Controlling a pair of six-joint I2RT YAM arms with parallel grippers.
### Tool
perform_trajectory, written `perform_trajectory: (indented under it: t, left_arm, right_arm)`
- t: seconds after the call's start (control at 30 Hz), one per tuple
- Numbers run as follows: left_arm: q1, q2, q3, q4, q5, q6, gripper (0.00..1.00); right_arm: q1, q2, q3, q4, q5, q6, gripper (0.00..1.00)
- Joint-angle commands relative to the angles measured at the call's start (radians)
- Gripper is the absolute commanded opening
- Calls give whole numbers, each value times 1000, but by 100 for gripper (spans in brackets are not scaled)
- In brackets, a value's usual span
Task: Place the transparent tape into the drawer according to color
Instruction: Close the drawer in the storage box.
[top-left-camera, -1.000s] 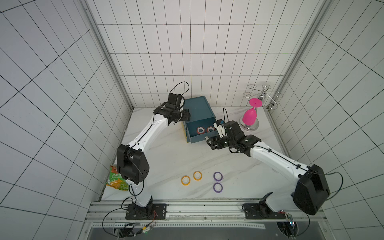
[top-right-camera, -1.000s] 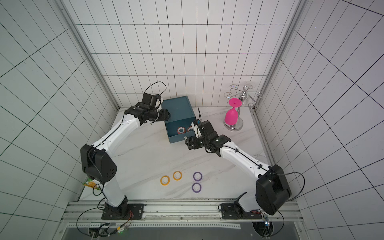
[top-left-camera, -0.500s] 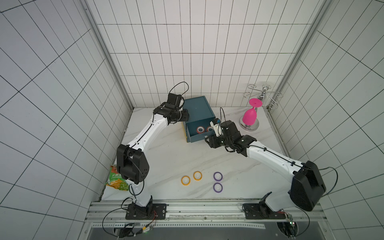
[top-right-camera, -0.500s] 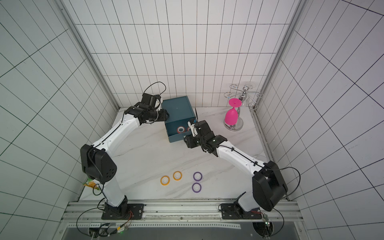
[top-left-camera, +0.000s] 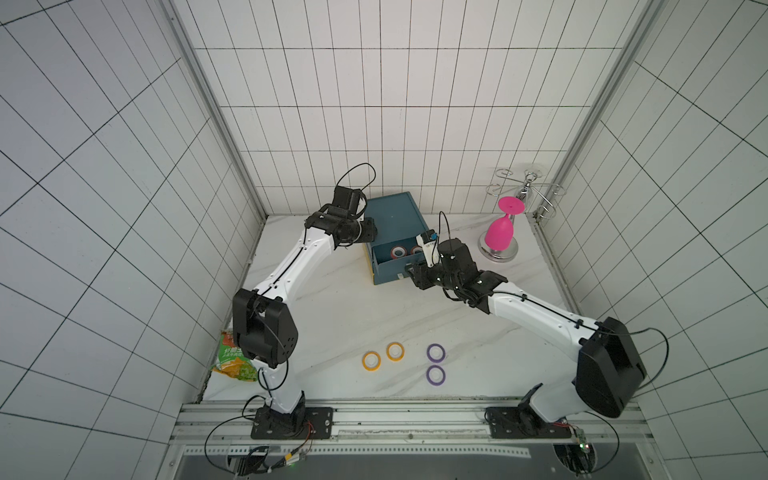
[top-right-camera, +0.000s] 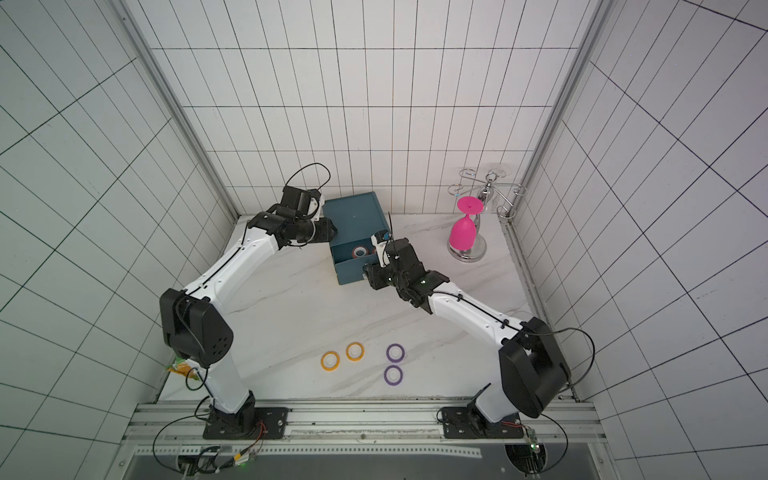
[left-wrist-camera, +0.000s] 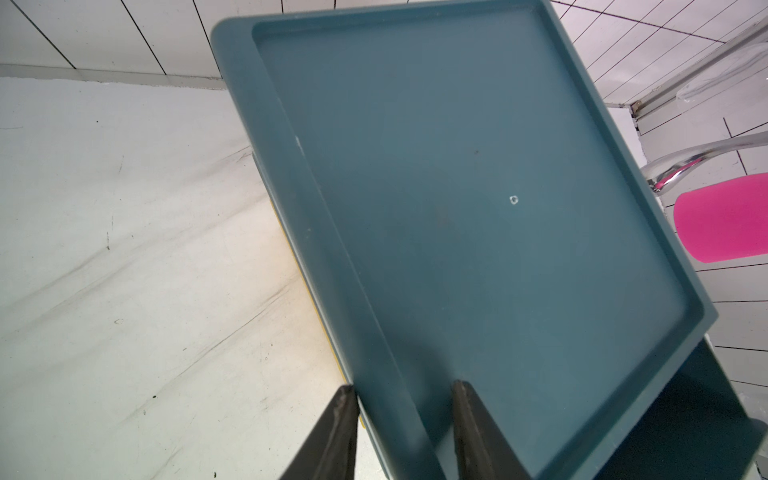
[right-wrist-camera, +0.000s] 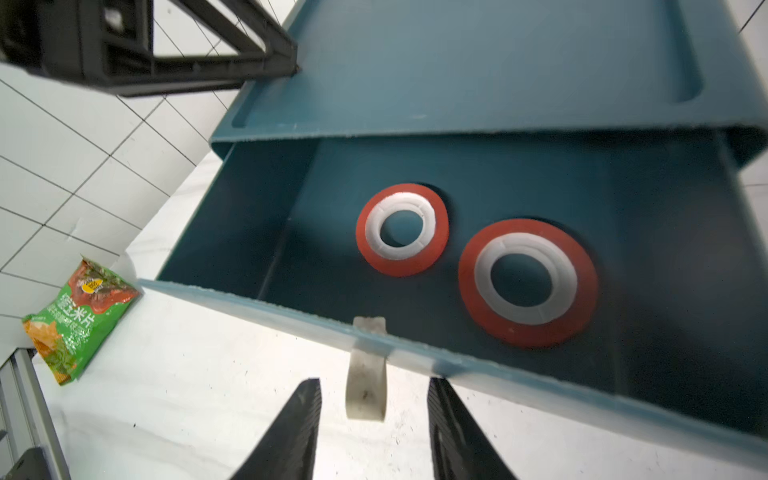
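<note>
The blue cabinet (top-left-camera: 392, 216) (top-right-camera: 353, 216) stands at the back, its top drawer (top-left-camera: 395, 273) pulled out. Two red tape rings (right-wrist-camera: 402, 230) (right-wrist-camera: 528, 282) lie flat inside it. Two orange-yellow tape rings (top-left-camera: 371, 360) (top-left-camera: 395, 351) and two purple ones (top-left-camera: 436, 352) (top-left-camera: 435, 375) lie on the table near the front. My right gripper (right-wrist-camera: 374, 380) (top-left-camera: 410, 275) is open at the drawer front, a finger on each side of the pale pull tab (right-wrist-camera: 365, 374), touching neither side. My left gripper (left-wrist-camera: 403, 386) (top-left-camera: 370, 235) straddles the cabinet top's left rim (left-wrist-camera: 374, 353), open, one finger against the outer side.
A pink goblet (top-left-camera: 500, 232) hangs upside down on a chrome rack (top-left-camera: 525, 195) at the back right. A green snack bag (top-left-camera: 235, 361) (right-wrist-camera: 79, 320) lies by the left wall. Tiled walls close in three sides, and a metal rail (top-left-camera: 407, 419) runs along the front.
My right gripper has moved in toward the drawer front and its jaws have narrowed around the pull tab. My left gripper's jaws have narrowed over the cabinet rim.
</note>
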Motion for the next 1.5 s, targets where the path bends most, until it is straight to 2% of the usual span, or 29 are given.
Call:
perform_trajectory:
  t: [0.0,0.27,0.97,1.27,1.47]
  left_arm:
    - [-1,21,-7,-34,33,18,39]
    - [-1,30,-5,-40,63,28,37]
    - [0,32,4,-58,83,44,35]
    - [3,29,6,-62,81,47,34]
    - [5,27,6,-65,78,50,34]
  right_arm:
    - [8,27,20,108,59,-14,43]
    - [9,99,59,185,91,-36,37]
    - [17,221,118,332,144,-65,36]
    - [19,192,88,327,146,-44,36]
    - [18,121,-36,322,104,62,44]
